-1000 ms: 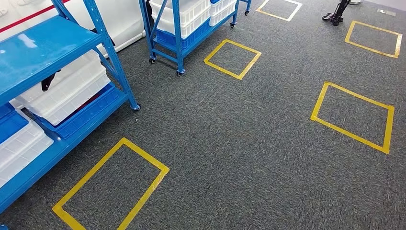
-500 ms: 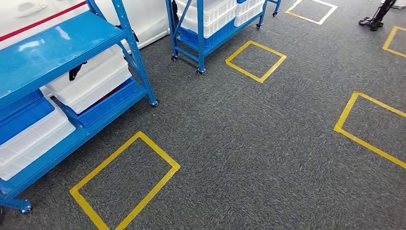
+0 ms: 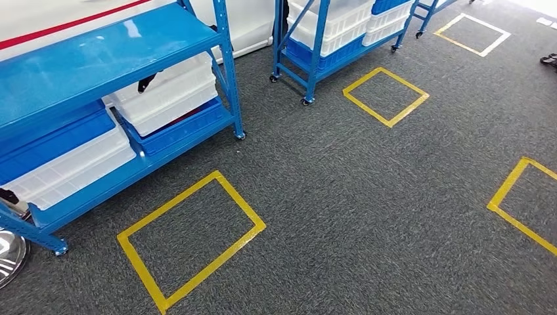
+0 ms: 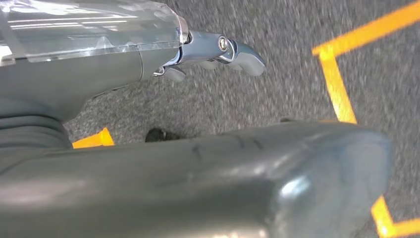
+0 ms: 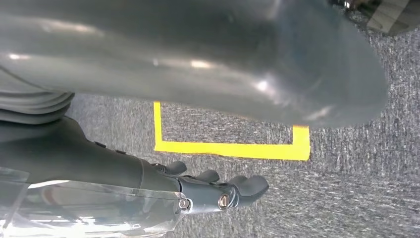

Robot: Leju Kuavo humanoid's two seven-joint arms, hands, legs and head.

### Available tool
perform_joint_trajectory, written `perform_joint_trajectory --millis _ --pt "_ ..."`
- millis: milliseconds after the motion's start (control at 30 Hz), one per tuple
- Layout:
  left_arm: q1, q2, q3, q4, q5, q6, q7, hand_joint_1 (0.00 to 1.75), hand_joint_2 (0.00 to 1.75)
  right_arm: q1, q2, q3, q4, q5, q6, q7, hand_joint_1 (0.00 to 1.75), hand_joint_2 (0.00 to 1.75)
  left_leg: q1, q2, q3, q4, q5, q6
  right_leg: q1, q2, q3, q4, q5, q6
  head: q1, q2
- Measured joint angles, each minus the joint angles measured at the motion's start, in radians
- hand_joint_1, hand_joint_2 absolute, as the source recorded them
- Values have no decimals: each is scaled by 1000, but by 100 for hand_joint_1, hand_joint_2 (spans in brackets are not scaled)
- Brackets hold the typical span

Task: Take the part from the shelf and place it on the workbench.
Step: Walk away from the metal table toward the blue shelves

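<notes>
**Grey carpet, blue shelving, both hands hanging empty**

Grey carpet (image 3: 368,197) covered the floor, marked with yellow tape squares; the nearest square (image 3: 190,239) lay just in front of the blue shelf (image 3: 98,52) at the left of the head view. That shelf had a bare blue top deck. On the level below sat a white bin (image 3: 167,95) nested in a blue tray (image 3: 180,128), and beside it a second white bin (image 3: 69,170) under a blue one (image 3: 52,141). A small black piece (image 3: 146,82) stuck out near the rim of the first white bin; whether it was the part could not be told. A second blue shelf on castors (image 3: 322,46), stacked with white and blue bins, stood further back beside another tape square (image 3: 386,96). A shiny metal disc (image 3: 10,256) showed at the left edge by the shelf's foot.

The left hand (image 4: 218,52) hung above the carpet near yellow tape, its fingers (image 4: 247,57) curled slightly, apart and holding nothing. The right hand (image 5: 218,191) likewise hung over carpet beside a tape corner (image 5: 233,148), fingers (image 5: 250,186) loosely apart and empty.
</notes>
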Motion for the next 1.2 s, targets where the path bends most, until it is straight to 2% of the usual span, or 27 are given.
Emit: perform_joint_trajectory --millis 33,67,100,133,200,233,267,300,333,400,467,500,533,567,600,633,700,767,833,900,967,1000,1033,1067,1100,1167,1200 --pt "0 0 0 0 -2 -1 0 0 0 3 0 0 0 0 0 0 0 0 -1 -13 0 1 0 0 0 2 -19 35 -3 1 0 0" --pt "1 0 0 0 -3 -1 0 0 0 6 0 0 0 0 0 0 0 0 -1 -26 0 3 -1 0 0 3 -20 32 14 0 0 0" --pt "1 0 0 0 -4 -1 0 0 0 8 0 0 0 0 -1 0 0 0 -1 -40 1 5 -1 -1 -1 7 -2 -12 49 -1 0 0" --pt "2 0 0 1 -4 -1 0 0 0 9 0 0 0 0 -1 0 0 0 0 -53 2 7 -3 -3 -3 21 28 -81 90 -3 0 0" --pt "0 -1 0 1 -3 0 0 0 0 11 0 0 1 2 -1 0 0 0 -2 -77 -2 13 -7 -12 -5 66 79 -200 139 -8 0 0" --pt "0 -1 0 1 -1 1 0 0 0 10 0 0 2 3 -1 0 0 0 -2 -86 -7 16 -7 -18 -5 80 90 -227 145 -12 0 0" --pt "1 -1 0 2 2 2 0 0 0 8 0 0 2 5 -1 0 0 0 -2 -96 -11 16 -6 -24 -3 82 92 -233 142 -16 0 0" --pt "2 0 1 3 4 3 0 0 0 6 0 0 2 8 0 0 0 0 -1 -106 -13 14 -5 -31 -3 69 93 -235 143 -22 0 0" --pt "4 0 1 5 6 4 0 0 0 3 1 0 2 11 2 0 0 0 0 -103 -15 17 -7 -36 -4 57 95 -238 145 -29 0 0" --pt "5 1 2 7 10 5 -1 0 0 2 4 0 1 17 8 1 0 0 -1 -58 -36 63 -37 -44 -6 30 99 -247 148 -44 -1 0" --pt "4 2 2 8 13 5 -2 0 0 5 5 0 1 20 12 2 0 0 0 -4 -94 183 -102 -49 -3 2 100 -248 146 -53 -1 0" --pt "3 2 2 8 13 5 -2 0 0 6 5 0 1 20 13 2 0 0 2 5 -128 250 -129 -51 -1 -14 100 -248 145 -55 -1 0" --pt "3 3 2 8 13 5 -2 0 0 7 6 0 1 20 13 3 0 0 3 9 -149 294 -140 -53 0 -28 100 -248 144 -55 -1 0" --pt "5 3 2 8 13 5 -2 0 0 7 6 0 1 20 13 3 0 0 4 12 -153 301 -132 -54 0 -41 101 -247 142 -55 -1 0" --pt "6 3 2 9 13 5 -2 0 0 6 7 0 1 20 13 3 0 0 5 17 -134 266 -105 -54 0 -54 103 -247 140 -53 -1 0" --pt "8 4 2 9 13 5 -2 0 0 5 8 0 1 20 13 3 0 0 5 30 -99 198 -68 -53 0 -66 106 -246 138 -51 -1 0" --pt "7 6 2 9 13 5 -3 0 0 5 9 0 1 20 13 3 0 0 0 69 -30 66 -20 -43 4 -87 113 -244 132 -42 -1 0" --pt "6 8 3 10 13 5 -3 0 0 2 10 1 1 21 14 4 0 0 -6 83 -12 21 -12 -32 7 -104 119 -244 128 -31 0 0" --pt "9 9 3 12 14 7 -4 0 0 -3 12 2 0 22 15 5 0 0 -5 61 -13 15 -7 -21 5 -114 125 -245 125 -18 0 0" --pt "11 8 4 14 15 9 -5 0 0 -3 13 3 -1 26 16 8 0 0 1 41 -8 5 3 -9 1 -75 115 -213 97 -8 0 0" --pt "9 8 6 14 16 10 -8 0 0 -1 13 4 -1 31 16 12 0 0 4 20 -8 1 9 -1 -1 -19 65 -104 33 -3 0 0" --pt "7 8 7 14 17 11 -10 0 0 1 13 4 -1 29 15 14 0 0 3 10 -10 2 9 0 -1 -6 31 -37 4 -1 0 0" --pt "7 8 8 14 20 11 -11 0 0 2 13 4 -1 23 14 17 0 0 3 -1 -11 2 9 2 0 -1 4 15 -10 0 0 0" --pt "9 8 9 14 23 11 -13 0 0 3 13 4 -1 14 13 19 0 0 2 -11 -10 2 6 2 0 1 -10 34 -2 0 0 0" --pt "11 7 10 14 25 11 -14 0 0 4 13 3 -1 4 12 21 0 0 2 -20 -7 3 2 2 -1 1 -5 13 26 -1 0 0" --pt "15 6 11 14 29 11 -17 0 0 4 12 -1 -1 -8 11 22 0 0 2 -33 1 6 -8 -3 -2 7 46 -112 106 -5 0 0" --pt "16 5 13 14 29 10 -18 0 0 2 12 -2 -1 -10 12 23 0 0 0 -37 4 9 -15 -8 -1 11 73 -174 129 -8 0 0"
